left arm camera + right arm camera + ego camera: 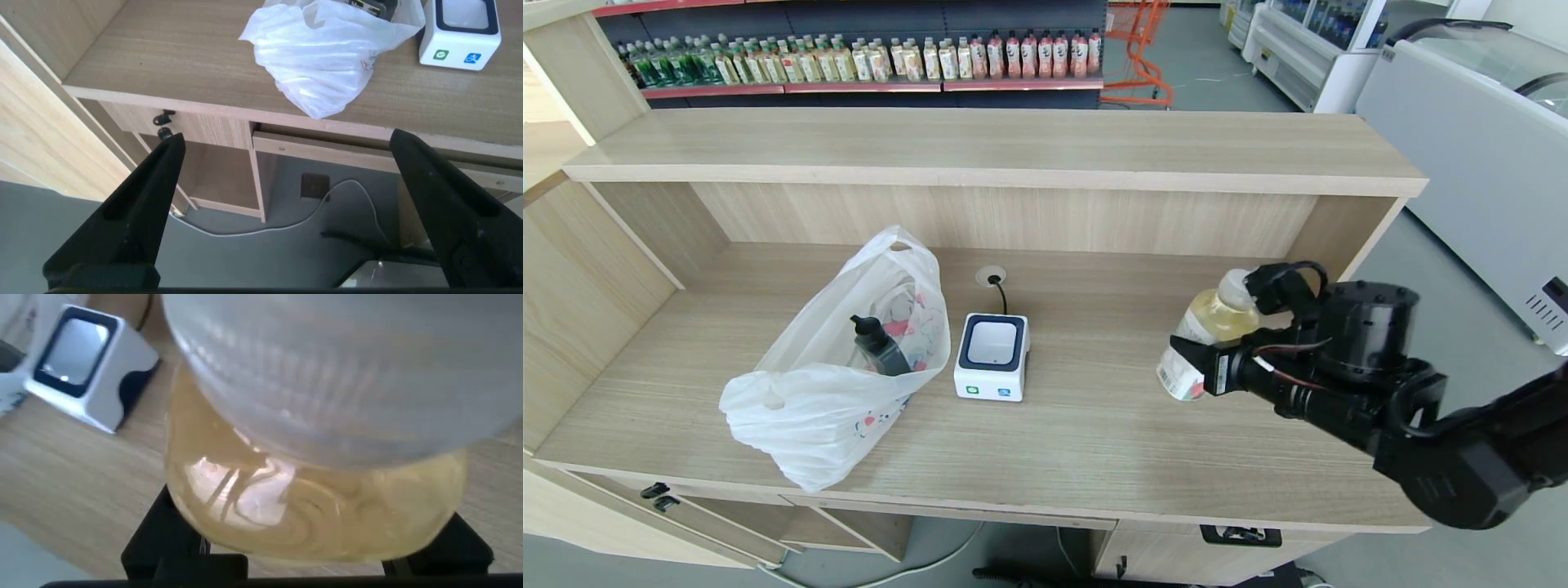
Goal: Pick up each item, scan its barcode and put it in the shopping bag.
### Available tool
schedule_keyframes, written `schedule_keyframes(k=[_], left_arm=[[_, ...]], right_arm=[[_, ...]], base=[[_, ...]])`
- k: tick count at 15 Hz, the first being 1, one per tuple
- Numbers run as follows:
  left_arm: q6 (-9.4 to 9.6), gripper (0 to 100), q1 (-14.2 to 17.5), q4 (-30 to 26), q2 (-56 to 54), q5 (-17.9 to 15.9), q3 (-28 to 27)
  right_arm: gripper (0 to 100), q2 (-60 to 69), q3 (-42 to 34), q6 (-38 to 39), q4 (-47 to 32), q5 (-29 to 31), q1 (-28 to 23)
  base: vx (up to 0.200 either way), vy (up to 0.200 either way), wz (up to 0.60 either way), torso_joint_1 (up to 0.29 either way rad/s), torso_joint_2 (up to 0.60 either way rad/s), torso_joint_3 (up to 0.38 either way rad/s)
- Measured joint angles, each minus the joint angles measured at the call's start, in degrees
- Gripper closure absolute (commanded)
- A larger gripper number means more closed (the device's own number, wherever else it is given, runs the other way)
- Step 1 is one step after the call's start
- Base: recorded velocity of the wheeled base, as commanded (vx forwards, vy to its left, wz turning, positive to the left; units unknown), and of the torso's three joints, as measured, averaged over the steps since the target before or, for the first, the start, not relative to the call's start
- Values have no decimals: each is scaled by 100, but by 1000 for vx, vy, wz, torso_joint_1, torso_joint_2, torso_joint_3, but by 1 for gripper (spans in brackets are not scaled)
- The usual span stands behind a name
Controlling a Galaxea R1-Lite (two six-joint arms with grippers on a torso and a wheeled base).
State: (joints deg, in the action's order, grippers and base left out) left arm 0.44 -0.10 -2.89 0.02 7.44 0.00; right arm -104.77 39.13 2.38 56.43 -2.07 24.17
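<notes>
The counter (1094, 425) is laid out as a checkout lane, so that one sweep from its right edge toward its left end passes reader and then bag. The white shopping bag (825, 408) slumps near the front left corner with its mouth gaping toward the middle, probably left open to take drops; a dark pump bottle (878, 347) already stands inside. The bottle (1213, 327) of pale yellow liquid is near the right edge, cap leaning toward the back; whether its base touches the wood I cannot tell. It seems held by the body so the label stays free to face the scanner (991, 357), which sits mid-counter just beside the bag, window up. The right arm comes in low from the right edge, wrist level, its right pincer (1227, 320) clamped across the bottle. The left pincer (282, 204) hangs spread wide out past the front edge, holding nothing.
</notes>
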Motion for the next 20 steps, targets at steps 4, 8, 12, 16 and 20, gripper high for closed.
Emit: schedule_keyframes(k=[4, 8, 12, 16, 20], left_arm=[[0, 0, 0, 0, 0, 0, 0], [0, 0, -1, -1, 0, 0, 0], [0, 0, 0, 0, 0, 0, 0], [0, 0, 0, 0, 0, 0, 0], [0, 0, 0, 0, 0, 0, 0]], right_arm=[[100, 1527, 155, 1369, -965, -2378, 195], [100, 2233, -29, 1666, -1423, -3378, 691], [100, 2437, -112, 1844, -1497, -3778, 936], [100, 2597, -154, 1960, -1952, -4424, 967], [100, 2571, -66, 1965, -1968, -4451, 945]], base=[[0, 0, 0, 0, 0, 0], [0, 0, 0, 0, 0, 0], [0, 0, 0, 0, 0, 0], [0, 0, 0, 0, 0, 0], [0, 0, 0, 0, 0, 0]])
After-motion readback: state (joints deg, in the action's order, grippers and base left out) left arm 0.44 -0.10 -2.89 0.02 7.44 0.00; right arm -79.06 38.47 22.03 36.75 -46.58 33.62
